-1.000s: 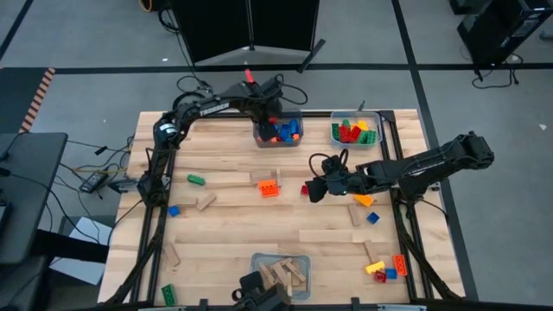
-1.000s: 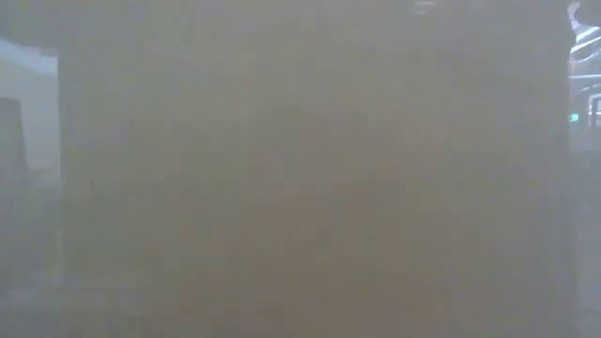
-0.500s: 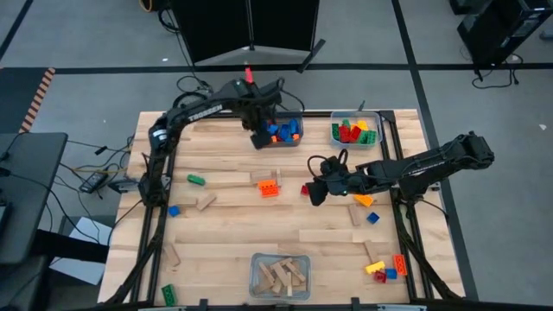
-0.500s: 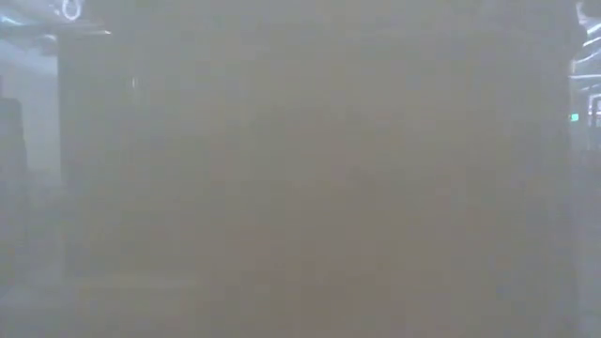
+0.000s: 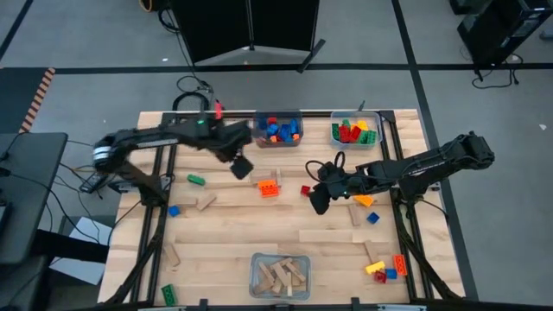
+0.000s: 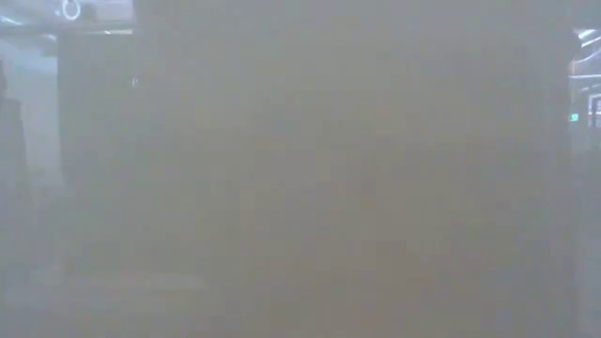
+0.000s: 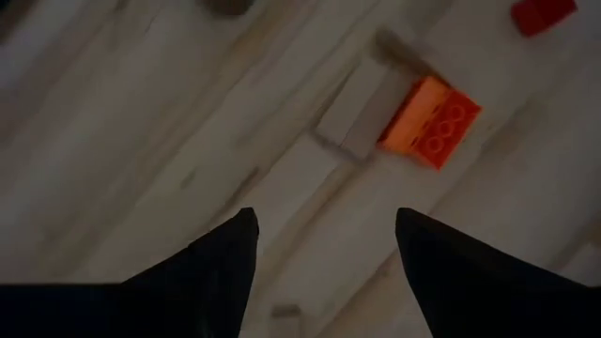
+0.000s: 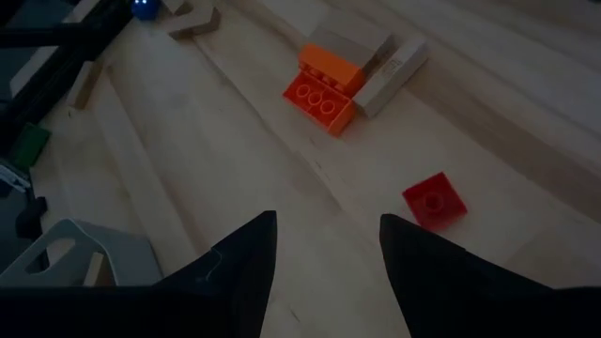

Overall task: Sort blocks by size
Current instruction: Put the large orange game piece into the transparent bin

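The orange six-stud brick [image 5: 270, 187] lies flat near the middle of the wooden table [image 5: 233, 233], and serves as the reference here. A tan wooden block [image 5: 265, 176] touches its far side; both wrist views show the two pressed together. A small red brick [image 5: 305, 190] lies just beside the orange brick on the right arm's side, apart from it. The left gripper [image 5: 241, 166] hangs above the table just to the far-left of the orange brick, its fingers [image 7: 211, 268] spread wide with nothing between them. The right gripper [image 5: 318, 200] hangs high on the other side, just past the red brick, its fingers [image 8: 235, 258] parted and empty. Beyond the orange brick, at the far edge, stands a clear bin [image 5: 278, 130] of blue and orange bricks, with a second clear bin [image 5: 355, 130] of red, green and yellow bricks to its right. Near the front edge, a third clear bin [image 5: 280, 276] holds tan wooden blocks. A green brick [image 5: 196, 180], a blue brick [image 5: 173, 210] and a loose wooden block [image 5: 206, 202] lie to the left of the orange brick. A cluster of yellow, red, blue and orange bricks [image 5: 385, 268] lies well apart at the front right corner. The low view shows only a blurred haze.
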Robot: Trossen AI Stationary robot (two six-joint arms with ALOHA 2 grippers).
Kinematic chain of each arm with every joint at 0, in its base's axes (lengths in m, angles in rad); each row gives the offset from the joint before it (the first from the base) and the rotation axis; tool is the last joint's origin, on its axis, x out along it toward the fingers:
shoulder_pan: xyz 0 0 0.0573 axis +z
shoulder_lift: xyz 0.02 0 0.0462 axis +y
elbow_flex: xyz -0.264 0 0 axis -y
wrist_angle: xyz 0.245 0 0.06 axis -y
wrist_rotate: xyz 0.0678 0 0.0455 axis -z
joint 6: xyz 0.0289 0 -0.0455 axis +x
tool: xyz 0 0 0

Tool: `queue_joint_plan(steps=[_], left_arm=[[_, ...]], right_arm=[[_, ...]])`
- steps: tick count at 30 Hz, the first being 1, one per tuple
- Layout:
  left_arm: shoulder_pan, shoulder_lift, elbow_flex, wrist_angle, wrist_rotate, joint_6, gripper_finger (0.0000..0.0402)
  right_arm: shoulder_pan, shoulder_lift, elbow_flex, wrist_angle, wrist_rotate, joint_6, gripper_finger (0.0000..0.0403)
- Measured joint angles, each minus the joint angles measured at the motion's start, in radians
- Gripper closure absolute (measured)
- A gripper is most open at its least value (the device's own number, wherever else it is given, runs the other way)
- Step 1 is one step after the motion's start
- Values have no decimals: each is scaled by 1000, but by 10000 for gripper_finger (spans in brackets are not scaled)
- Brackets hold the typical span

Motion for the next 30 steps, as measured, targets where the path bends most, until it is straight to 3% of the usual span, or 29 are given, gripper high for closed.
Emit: queue_joint_plan(steps=[7, 11, 16, 20, 27, 30], left_arm=[[-57, -260, -291, 102, -52, -308, 142], [-86, -336, -375, 187, -63, -335, 142], [-90, -338, -412, 341, -64, -327, 142], [-90, -299, -418, 473, -67, -217, 142], [-97, -147, -418, 659, -66, 127, 142], [-103, -67, -418, 748, 2, 225, 142]], right_arm=[[0, 0, 0, 0, 0, -29, 198], [-1, 0, 0, 3, 0, -53, 198], [-1, 0, 0, 10, 25, -53, 198], [-1, 0, 0, 16, 28, -53, 198], [-1, 0, 0, 19, 37, -23, 198], [-1, 0, 0, 20, 55, -19, 198]])
